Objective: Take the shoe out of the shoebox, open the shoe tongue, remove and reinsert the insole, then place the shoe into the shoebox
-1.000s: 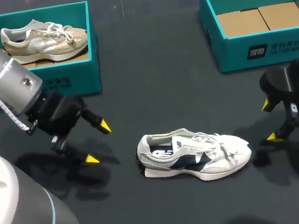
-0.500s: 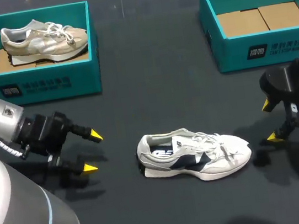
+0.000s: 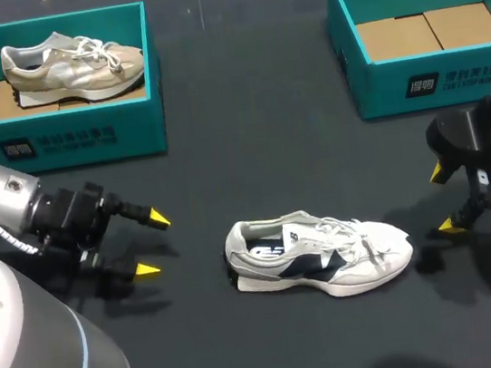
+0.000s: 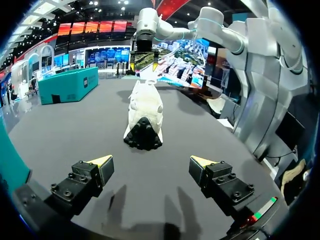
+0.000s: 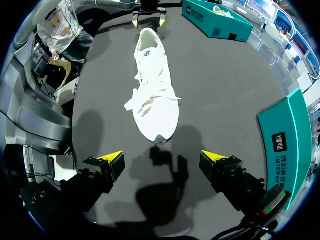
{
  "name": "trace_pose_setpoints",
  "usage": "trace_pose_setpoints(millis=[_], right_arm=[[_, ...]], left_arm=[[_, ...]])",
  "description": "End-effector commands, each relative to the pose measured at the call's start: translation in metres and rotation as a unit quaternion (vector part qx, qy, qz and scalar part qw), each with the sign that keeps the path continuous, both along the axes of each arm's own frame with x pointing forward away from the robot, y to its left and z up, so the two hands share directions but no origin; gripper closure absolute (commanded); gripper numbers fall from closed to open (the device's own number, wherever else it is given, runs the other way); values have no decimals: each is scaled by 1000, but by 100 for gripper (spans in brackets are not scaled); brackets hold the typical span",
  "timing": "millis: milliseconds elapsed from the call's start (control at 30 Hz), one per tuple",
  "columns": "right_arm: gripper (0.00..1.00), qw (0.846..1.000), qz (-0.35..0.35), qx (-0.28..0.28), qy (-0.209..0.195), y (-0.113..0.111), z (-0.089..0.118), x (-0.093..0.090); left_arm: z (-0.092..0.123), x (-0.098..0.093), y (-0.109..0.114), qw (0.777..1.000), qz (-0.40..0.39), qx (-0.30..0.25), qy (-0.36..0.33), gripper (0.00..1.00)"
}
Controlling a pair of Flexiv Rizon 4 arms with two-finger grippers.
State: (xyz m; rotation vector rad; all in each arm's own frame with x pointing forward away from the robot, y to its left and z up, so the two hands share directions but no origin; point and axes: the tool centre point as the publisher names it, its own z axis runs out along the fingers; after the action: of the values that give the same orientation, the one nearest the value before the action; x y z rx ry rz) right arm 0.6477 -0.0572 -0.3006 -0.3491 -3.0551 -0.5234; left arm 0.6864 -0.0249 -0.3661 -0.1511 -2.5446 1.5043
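Left gripper (image 3: 152, 244): fingers spread wide, gripping nothing, hanging low over the dark table (image 3: 249, 147) at near left. It points right toward the heel of the white sneaker (image 3: 319, 254) and is well apart from it. In my left wrist view the sneaker's (image 4: 144, 112) black heel faces the open fingers head-on, with bare table in between

Right gripper (image 3: 441, 200): also wide open and empty, low over the table at near right. It's near the sneaker's toe, not touching. In my right wrist view the toe (image 5: 152, 85) sits ahead of the gap between the yellow tips, and the gripper's shadow reaches up to the toe

White sneaker: out of the box, upright on its sole at near centre, between the two grippers. Heel left, toe right. Navy side panel, white laces lying loose over the forefoot. Can't tell from these views how the tongue or insole sits

Right shoebox (image 3: 432, 80): teal, far right, top open, brown cardboard inserts (image 3: 430, 30) lying flat inside. Well apart from the white sneaker and beyond my right gripper

Left shoebox (image 3: 84, 138): teal, far left, top open. A beige sneaker (image 3: 73, 62) is inside on cardboard, heel left, toe right. It's beyond my left gripper and not touching it
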Motion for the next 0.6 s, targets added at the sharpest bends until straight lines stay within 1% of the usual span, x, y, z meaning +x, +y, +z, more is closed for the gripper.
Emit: trace_pose_setpoints(millis=[33,133,533,600], right_arm=[[0,1000,-1,-1,-1,0,0,-2],[0,1000,-1,-1,-1,0,0,-2],[0,1000,-1,-1,-1,0,0,-2],[0,1000,-1,-1,-1,0,0,-2]], left_arm=[[-20,-7,-1,997,43,-58,-10,0],[-24,-3,-2,995,63,-82,-9,0],[-24,-3,-2,995,63,-82,-9,0],[-29,-3,-4,994,56,-90,-12,0]])
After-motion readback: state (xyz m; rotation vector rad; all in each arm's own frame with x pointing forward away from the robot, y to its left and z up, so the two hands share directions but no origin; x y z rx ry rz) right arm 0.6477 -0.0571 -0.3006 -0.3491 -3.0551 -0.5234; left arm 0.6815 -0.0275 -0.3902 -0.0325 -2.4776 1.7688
